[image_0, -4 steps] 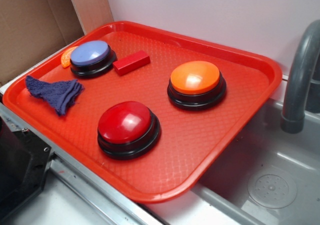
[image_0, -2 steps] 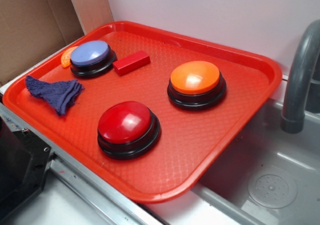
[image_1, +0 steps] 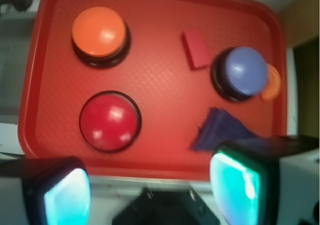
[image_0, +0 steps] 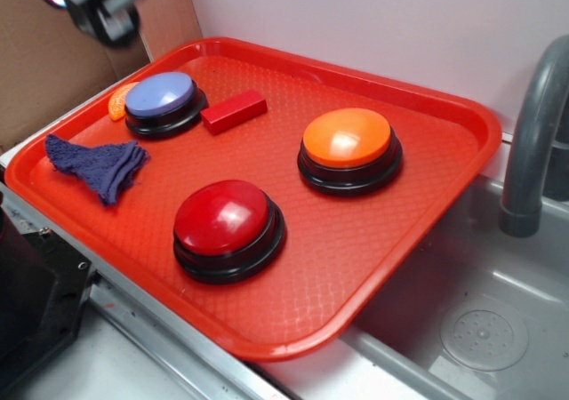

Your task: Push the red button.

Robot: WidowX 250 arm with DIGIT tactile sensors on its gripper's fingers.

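Note:
The red button (image_0: 226,219), a glossy red dome on a black base, sits at the near middle of the red tray (image_0: 427,213). In the wrist view the red button (image_1: 110,121) lies lower left on the tray (image_1: 160,150). My gripper (image_0: 96,0) shows at the top left corner of the exterior view, high above the tray's far left end and well away from the button. Seen from the wrist, the gripper (image_1: 150,195) is open, its two fingers spread wide with nothing between them, hanging above the tray's near edge.
An orange-domed button (image_0: 348,148), a blue-domed button (image_0: 163,102), a small red block (image_0: 234,111), a blue cloth (image_0: 98,164) and an orange piece (image_0: 116,102) share the tray. A sink (image_0: 480,329) and grey faucet (image_0: 533,142) lie to the right.
The gripper has come into the exterior view at the top left; before it was out of the frame. Nothing on the tray has moved.

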